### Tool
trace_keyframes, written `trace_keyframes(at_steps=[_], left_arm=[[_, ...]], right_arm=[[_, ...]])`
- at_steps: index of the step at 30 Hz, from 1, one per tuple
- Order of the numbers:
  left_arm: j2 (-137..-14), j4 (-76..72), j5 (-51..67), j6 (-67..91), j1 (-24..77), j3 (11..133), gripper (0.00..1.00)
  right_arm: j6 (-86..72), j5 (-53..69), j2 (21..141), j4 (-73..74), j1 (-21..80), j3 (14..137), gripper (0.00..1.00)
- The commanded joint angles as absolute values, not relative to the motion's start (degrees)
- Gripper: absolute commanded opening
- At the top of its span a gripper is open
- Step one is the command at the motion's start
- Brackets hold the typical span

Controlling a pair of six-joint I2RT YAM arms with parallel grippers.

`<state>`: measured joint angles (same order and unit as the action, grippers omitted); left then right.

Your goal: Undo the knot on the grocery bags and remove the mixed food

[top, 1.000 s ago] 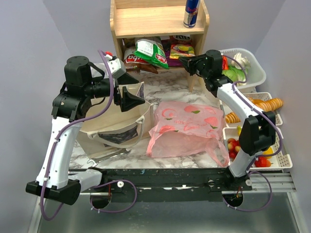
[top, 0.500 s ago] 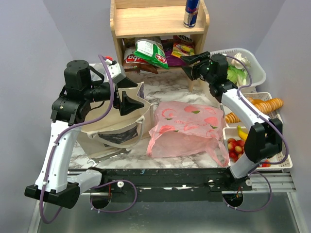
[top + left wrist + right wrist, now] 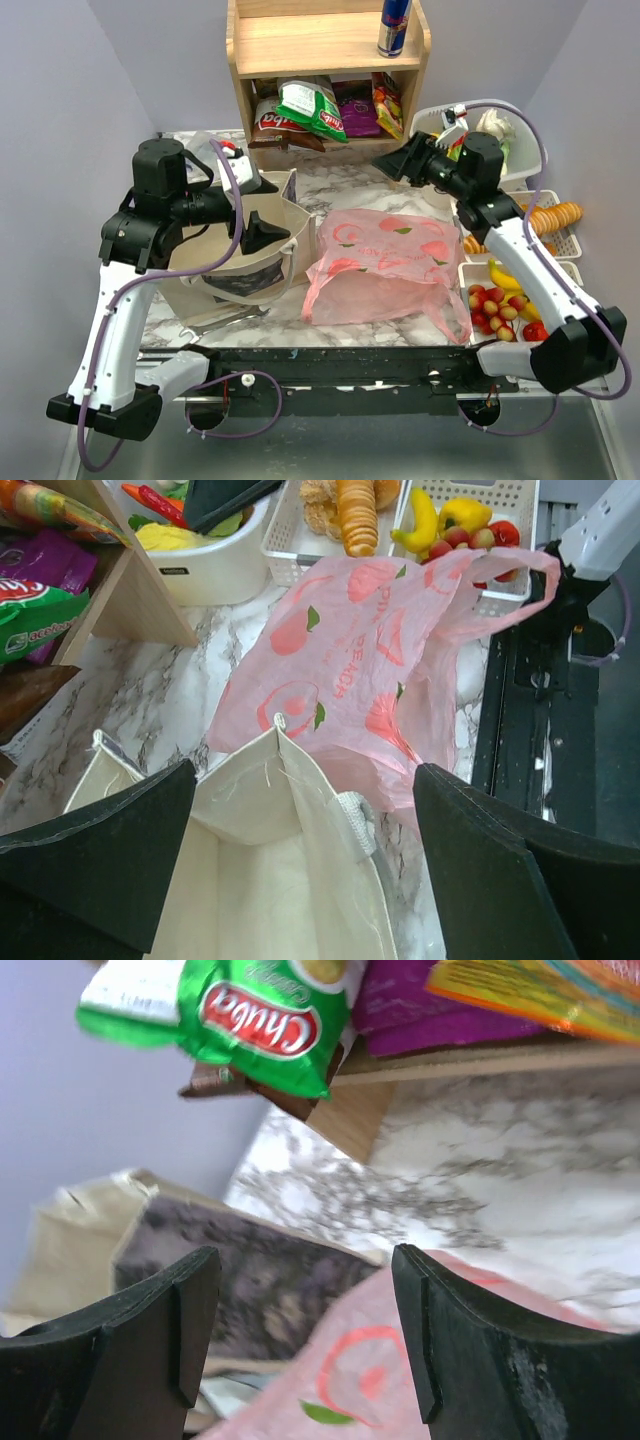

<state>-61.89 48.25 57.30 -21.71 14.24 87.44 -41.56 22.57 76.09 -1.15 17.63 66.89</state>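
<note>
You have the thin pink plastic bag (image 3: 385, 265) lying in the middle of the marble-patterned bench (image 3: 350, 190). The beige canvas tote (image 3: 240, 280) stands just to its left, mouth upward.

Behind both, at the back of the bench, stands the pale wooden shelf unit (image 3: 300, 45). The blue-silver drink can (image 3: 393, 25) is upright on its upper board. The green-and-white snack bag (image 3: 312, 108) leans out of the lower compartment, with the purple snack bag (image 3: 355, 108) to its right in the same compartment.

Right of the shelf unit sits the white slotted plastic basket (image 3: 530, 150). In front of that, along the right side, lie the white plastic trays (image 3: 560, 215), with the yellow banana (image 3: 425, 525) in the nearer one.
</note>
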Motion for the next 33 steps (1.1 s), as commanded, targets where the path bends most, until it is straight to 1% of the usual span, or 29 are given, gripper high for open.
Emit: trace_keyframes(at_steps=[1, 5, 9, 15, 19, 30, 33], left_arm=[[-60.1, 51.8, 55.5, -27.9, 15.2, 85.7, 0.92], [-60.5, 52.5, 54.7, -30.1, 17.1, 85.4, 0.92], [-60.5, 53.3, 52.4, -32.2, 19.9, 85.5, 0.92], [-59.9, 53.9, 50.5, -33.1, 21.3, 84.8, 0.92], [-59.7, 54.0, 50.3, -32.9, 21.5, 84.4, 0.92], [-59.2, 54.3, 50.2, -33.0, 21.8, 83.6, 0.92], [-59.1, 54.7, 50.6, -33.1, 21.8, 83.7, 0.92]], right_arm=[[-5.6, 25.7, 73.3, 15.7, 17.5, 70.0, 0.74], [10.2, 24.8, 77.3, 24.4, 17.7, 70.3, 0.7], [17.6, 17.0, 82.1, 25.8, 20.0, 67.4, 0.72], [27.5, 6.6, 85.8, 19.5, 25.2, 58.9, 0.88], [30.6, 5.4, 89.1, 17.5, 27.6, 54.9, 1.0], [32.2, 2.8, 93.9, 13.6, 30.0, 48.9, 0.98], [31.5, 6.9, 89.6, 17.7, 30.0, 51.1, 0.99]])
